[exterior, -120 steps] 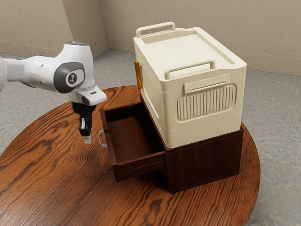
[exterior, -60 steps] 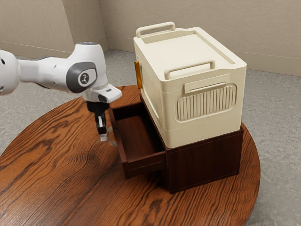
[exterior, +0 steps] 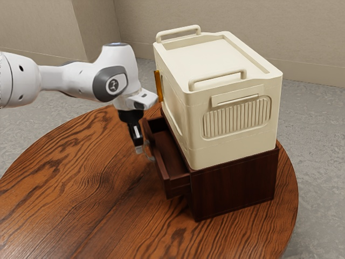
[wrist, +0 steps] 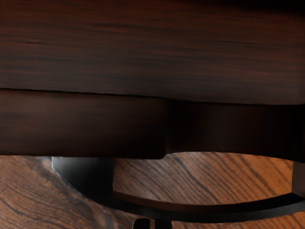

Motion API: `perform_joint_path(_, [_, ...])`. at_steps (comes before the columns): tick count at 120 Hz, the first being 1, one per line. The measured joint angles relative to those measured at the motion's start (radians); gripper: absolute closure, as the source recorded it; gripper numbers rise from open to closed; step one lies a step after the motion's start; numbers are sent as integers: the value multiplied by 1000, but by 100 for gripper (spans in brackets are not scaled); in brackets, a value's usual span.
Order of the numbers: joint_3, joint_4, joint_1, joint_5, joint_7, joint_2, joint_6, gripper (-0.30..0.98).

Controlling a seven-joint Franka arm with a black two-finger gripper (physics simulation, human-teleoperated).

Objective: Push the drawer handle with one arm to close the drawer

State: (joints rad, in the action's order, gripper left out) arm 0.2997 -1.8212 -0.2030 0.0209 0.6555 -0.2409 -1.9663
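Beige walls (exterior: 215, 16) and a mottled gray floor (exterior: 318, 124) frame a round wooden table (exterior: 81, 199), its grain running in dark streaks. On it stands a dark wood cabinet (exterior: 237, 189), with a cream-colored box (exterior: 248, 140) resting on top. Two rounded bars (exterior: 216, 79) rise from the box's upper side, a ribbed panel (exterior: 237, 117) marks one face, and an amber-colored strip (exterior: 158, 85) stands at the side nearest the robot.

Below the box, the cabinet's drawer (exterior: 178, 186) is partly open, its front standing out from the cabinet toward the exterior view's left and part of its interior exposed. A white robot arm (exterior: 81, 81) reaches in from that same side, its black gripper (exterior: 139, 150) pointing down just outside the drawer front. The gripper is closed, with nothing held between its fingers.

Seen from the wrist, the curved handle (wrist: 86, 179) bows outward from the drawer front over the tabletop. Two dark fingertips (wrist: 163, 223) sit side by side at the handle's outer edge; whether they touch it cannot be told
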Motion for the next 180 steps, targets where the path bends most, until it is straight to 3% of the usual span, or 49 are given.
perform_joint_path(28, [41, 39, 23, 1, -44, -37, -15, 79])
perform_joint_path(47, [61, 48, 1, 8, 42, -60, -50, 79])
perform_joint_path(89, [120, 95, -48, -82, 172, -100, -85, 79])
perform_joint_path(148, [212, 97, -120, -15, 301, -118, -138, 80])
perform_joint_path(165, [211, 51, -104, -6, 275, -68, -137, 79])
perform_joint_path(174, [220, 13, -68, -39, 276, 53, -93, 79])
perform_joint_path(180, [234, 7, -55, -6, 239, 156, -51, 79])
